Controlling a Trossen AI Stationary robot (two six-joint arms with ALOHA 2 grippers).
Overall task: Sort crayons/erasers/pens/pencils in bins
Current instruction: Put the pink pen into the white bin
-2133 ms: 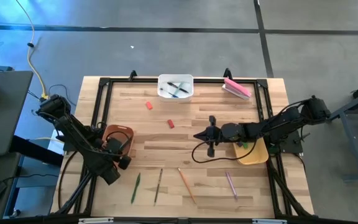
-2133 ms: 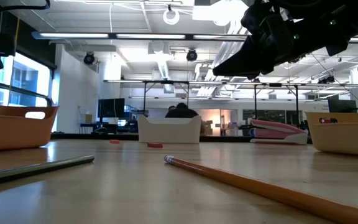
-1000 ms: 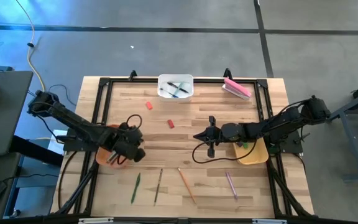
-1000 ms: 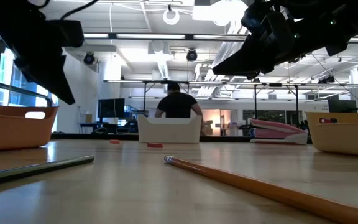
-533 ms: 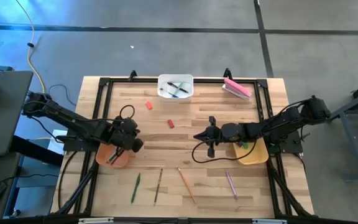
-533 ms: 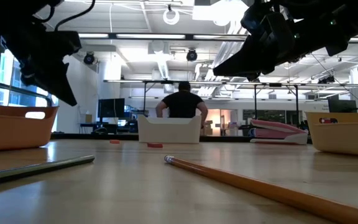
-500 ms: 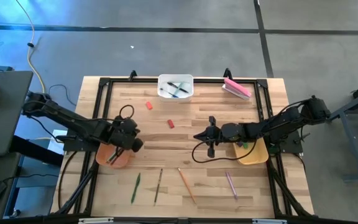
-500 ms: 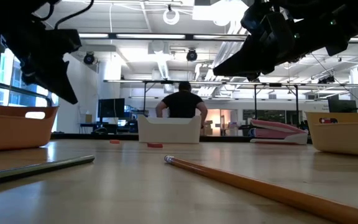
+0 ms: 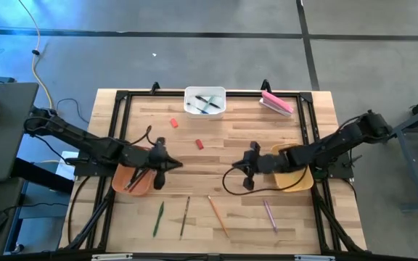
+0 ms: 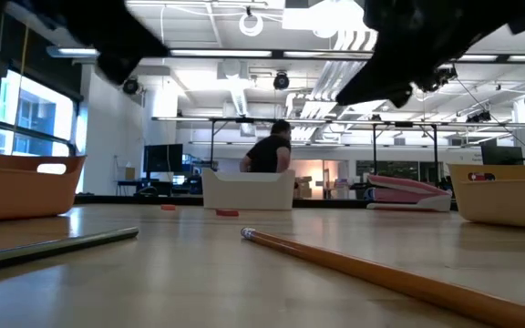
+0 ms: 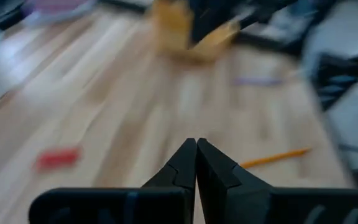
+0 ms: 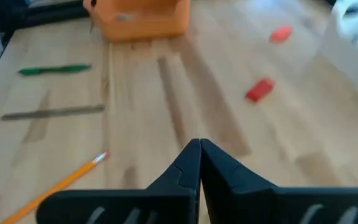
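Left gripper, fingers pressed together and empty, reaches level past the orange bin. Right gripper, likewise clenched, extends beside the yellow bin. Four pencils lie near the front edge; two red erasers mid-table.

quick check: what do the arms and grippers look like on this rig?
Both arms are dark, jointed and slim, with black cable looping beside each wrist. The left gripper and right gripper each have two matte black, wedge-shaped fingers tapering to a point from a wide black bar. No markings are legible.
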